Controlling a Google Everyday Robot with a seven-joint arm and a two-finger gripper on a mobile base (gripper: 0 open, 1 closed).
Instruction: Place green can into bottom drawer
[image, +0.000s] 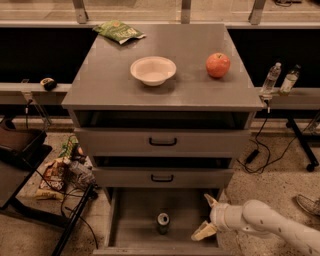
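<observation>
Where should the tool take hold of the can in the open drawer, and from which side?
Probably round its side wall at mid-height, coming in level from its right. The can stands upright on the drawer floor, so its round sides suit two fingers. The tool, open, is beside it on that side, with bare floor between them.

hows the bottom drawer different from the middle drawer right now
The bottom drawer is pulled far out, floor showing; the middle drawer shows only its front. The bottom drawer holds the green can, upright; the middle drawer's inside is hidden. Only the middle drawer shows a black handle. Both are grey. The gripper hangs open over the bottom drawer's right side, apart from the can.
</observation>
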